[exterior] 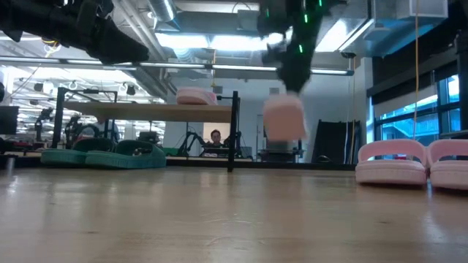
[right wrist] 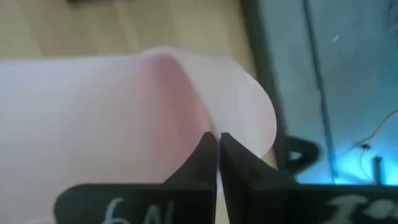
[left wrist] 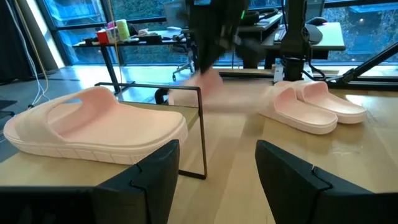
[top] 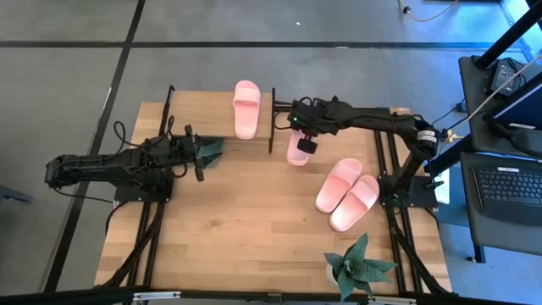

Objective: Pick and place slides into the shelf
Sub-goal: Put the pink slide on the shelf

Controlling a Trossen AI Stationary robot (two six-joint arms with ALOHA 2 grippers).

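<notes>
A light pink slide (top: 246, 108) lies flat on the shelf's wood top (top: 203, 114). My right gripper (top: 303, 142) is shut on a second pink slide (exterior: 284, 117) just off the shelf's right end, beside its black leg (exterior: 234, 131). Two more pink slides (top: 347, 193) lie side by side on the table's right half. The dark green slides (exterior: 102, 155) sit on the table under the shelf. My left gripper (left wrist: 214, 180) is open and holds nothing; it hovers at the shelf's near edge, higher than the top. My right gripper pinches the pink slide between its two fingers at a thin edge (right wrist: 208, 124) near a rounded end. The fingers come from above, pointing down. The slide hangs below them, lifted clear of the table, with its length roughly level.
A green potted plant (top: 356, 269) stands at the table's near right edge. The middle and near left of the wooden tabletop (top: 229, 220) are bare. Black arm frames run along both sides of the table. A person (exterior: 215, 137) sits in the room far behind the shelf.
</notes>
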